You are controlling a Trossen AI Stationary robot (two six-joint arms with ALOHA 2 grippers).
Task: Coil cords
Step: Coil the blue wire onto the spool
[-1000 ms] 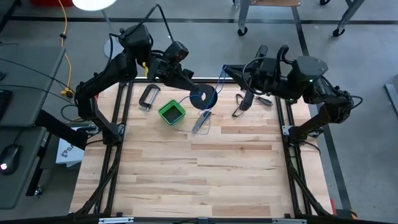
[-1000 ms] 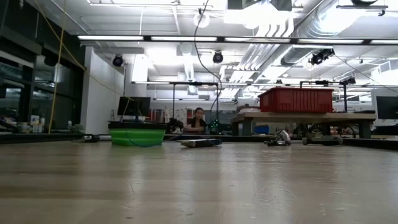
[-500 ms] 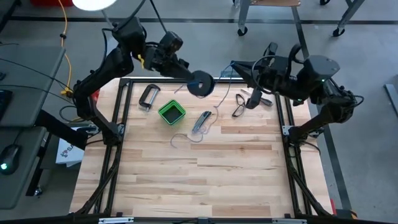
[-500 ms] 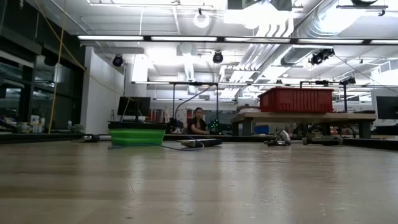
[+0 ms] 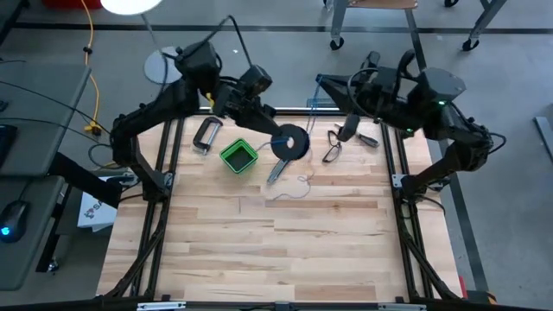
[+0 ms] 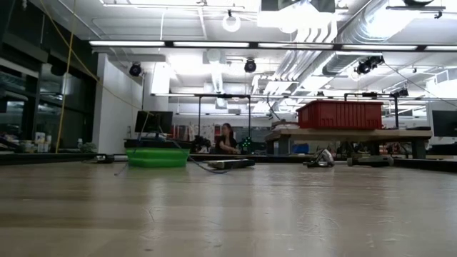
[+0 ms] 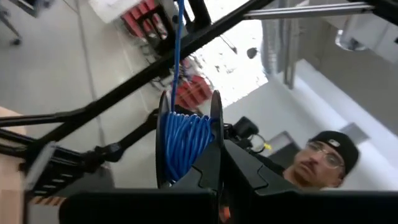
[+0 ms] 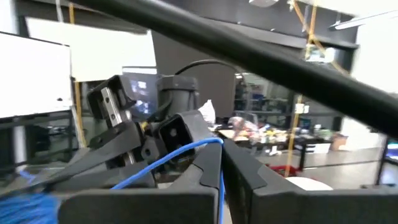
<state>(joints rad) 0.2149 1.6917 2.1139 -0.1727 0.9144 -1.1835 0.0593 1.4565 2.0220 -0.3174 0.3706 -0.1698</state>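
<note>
While the left gripper [image 5: 278, 136] clamps the round dark spool [image 5: 291, 142] wound with thin blue wire [image 7: 183, 140], a taut strand runs to the right gripper [image 5: 321, 82], pinched shut on it; wooden table [image 5: 276, 250] with a few items on it lies below.

Person [image 7: 323, 163] in left wrist view cut off at frame bottom; distant person [image 6: 227, 139] too small to assess.

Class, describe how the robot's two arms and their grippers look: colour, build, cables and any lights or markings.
Both arms are dark and jointed, with black cables looping off them. The left gripper and right gripper each end in two slim dark fingers. A small green light glows on the right arm; the left arm carries a yellow spot near its wrist.
</note>
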